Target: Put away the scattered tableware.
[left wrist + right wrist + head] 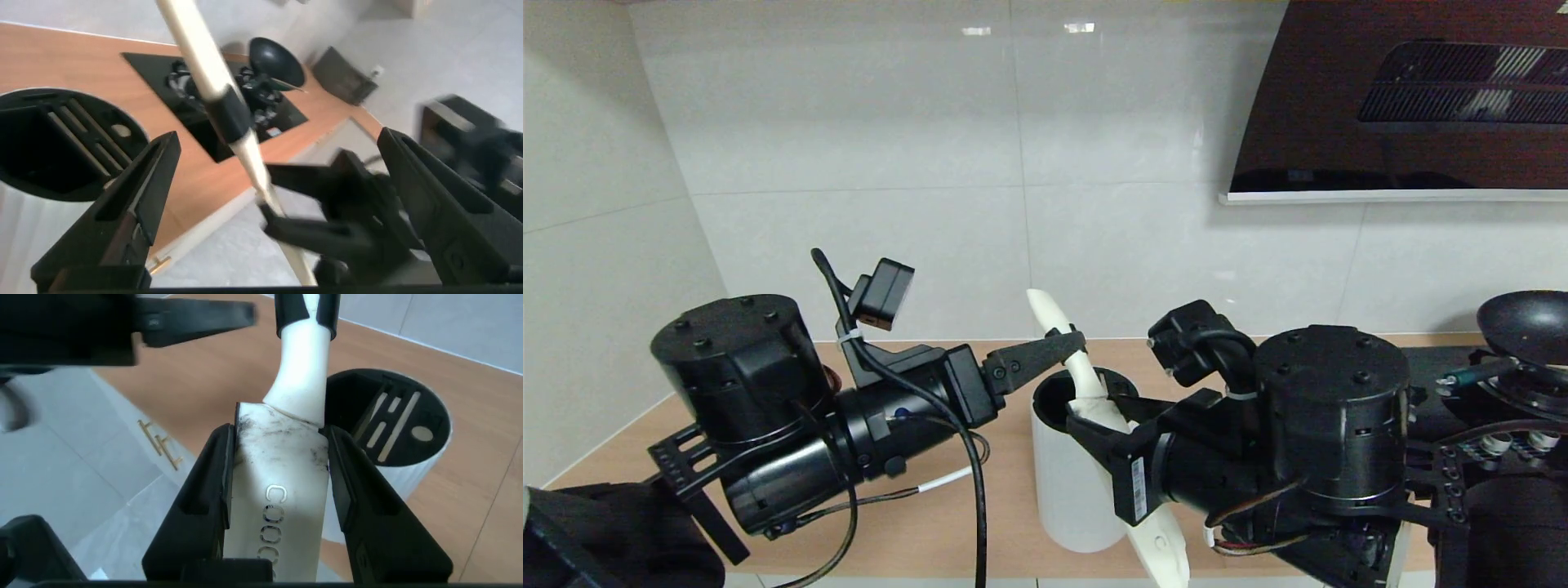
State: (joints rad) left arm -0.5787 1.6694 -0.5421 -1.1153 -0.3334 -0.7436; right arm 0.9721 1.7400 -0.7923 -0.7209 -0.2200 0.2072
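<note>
A cream-white knife in its sheath stands tilted over a white cylindrical utensil holder (1070,490) on the wooden counter. My right gripper (1107,416) is shut on its wide sheath (282,490), just above the holder's black divided inside (429,465). The long handle (212,73) rises up and away, with a dark band around it. My left gripper (1066,347) is open, and its two fingers (131,212) stand wide on either side of the handle without touching it. The holder's rim (24,208) lies beside the left gripper.
A black cooktop (196,98) with a dark pan (1523,322) sits to the right of the holder. A dark range hood (1405,98) hangs on the tiled wall above it. Bare wooden counter (980,506) lies left of the holder, and a side wall closes the far left.
</note>
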